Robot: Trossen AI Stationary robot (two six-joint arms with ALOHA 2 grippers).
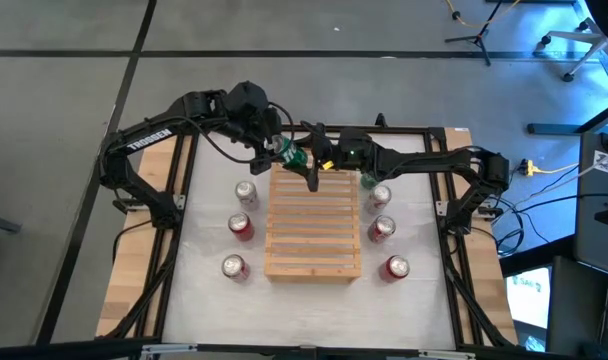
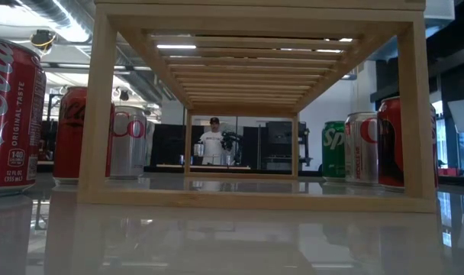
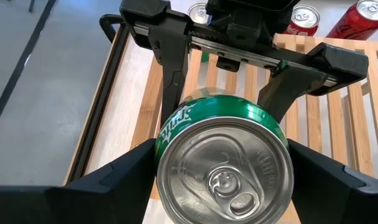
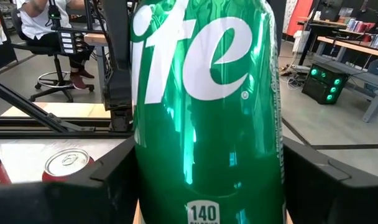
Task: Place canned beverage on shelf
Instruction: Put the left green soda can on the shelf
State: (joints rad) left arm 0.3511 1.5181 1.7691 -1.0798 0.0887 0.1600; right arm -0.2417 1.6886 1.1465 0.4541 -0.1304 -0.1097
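**tinkerbot:** So where's the green Sprite can (image 1: 288,153) sitting at this point? Can't work it out from the overhead.

**slatfan:** It's in the air over the far edge of the shelf (image 1: 314,225), near its far-left corner. Both arms have it. The left gripper (image 3: 223,171) has its fingers on either side of the can body just under the top rim, partly closed onto it. The right gripper (image 4: 207,180) is on the same can, one finger each side of the label, also partway closed around the wall. Looks like a handover or a two-handed steady, tough to say which.

**tinkerbot:** How's that thing going to behave?

**slatfan:** Smooth aluminium, glossy, round, so slippery sideways, and it'll want to roll in the fingers. Tab looks unopened, so probably full: fairly heavy and stiff enough not to dent under a moderate squeeze. Best hold is mid-body across the full width, not up at the tapered shoulder.

**tinkerbot:** And setting it down?

**slatfan:** The top is slats with gaps, so the base should land flat across the wood or it'll tip. The red cans (image 1: 242,228) along both sides of the shelf on the tabletop (image 1: 209,300) aren't in the way.
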